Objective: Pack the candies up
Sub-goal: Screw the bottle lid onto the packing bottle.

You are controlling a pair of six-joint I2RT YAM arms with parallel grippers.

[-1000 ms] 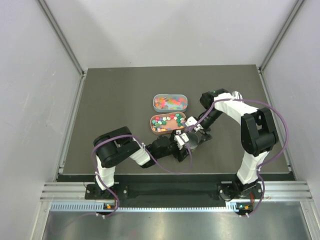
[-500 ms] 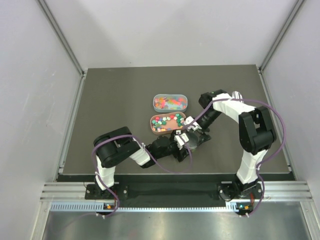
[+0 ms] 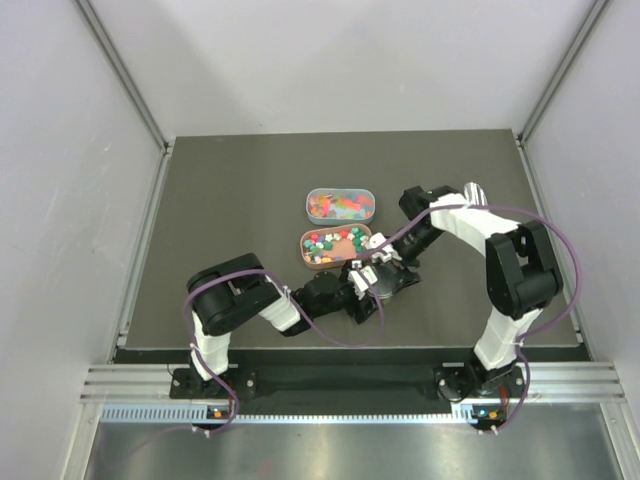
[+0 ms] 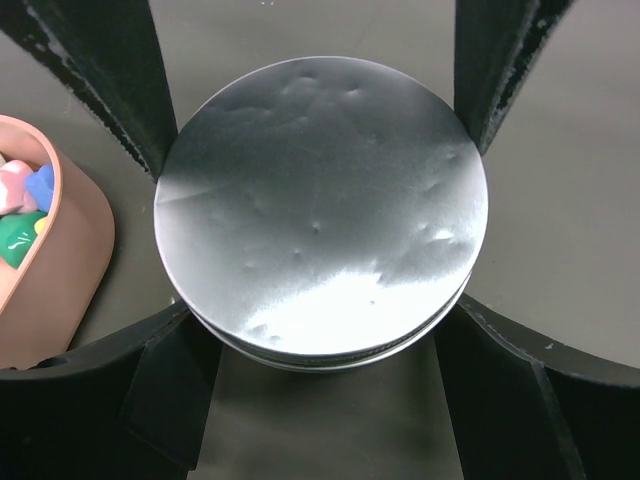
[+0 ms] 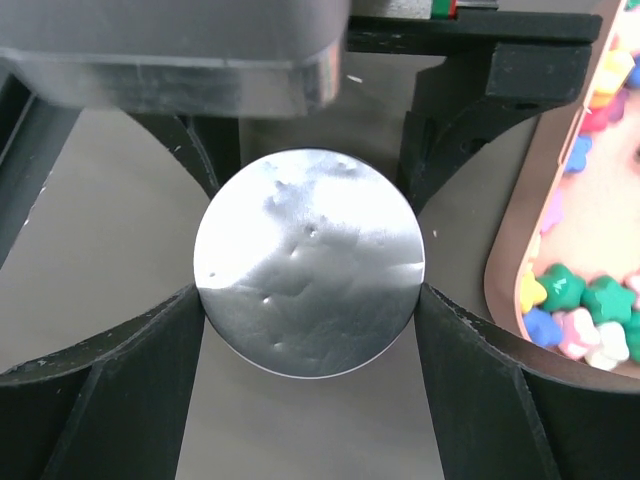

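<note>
Left gripper (image 4: 320,308): jaws clamped on small round jar (image 4: 330,352), apparently below its rim | Right gripper (image 5: 310,292): jaws closed against the jar's metal lid (image 5: 300,230) | Candies (image 3: 330,243): loose in brown oval tray (image 3: 304,252) just beside the jar; more in clear tub (image 3: 310,205) behind | Jar stands on table (image 3: 230,200), lid on.

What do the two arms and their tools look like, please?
Both the left arm and the right arm have black joint housings, white link shells and a purple cable looping alongside. The left tool and right tool have matt black, wedge-shaped fingers with pale scuffs along some edges.
</note>
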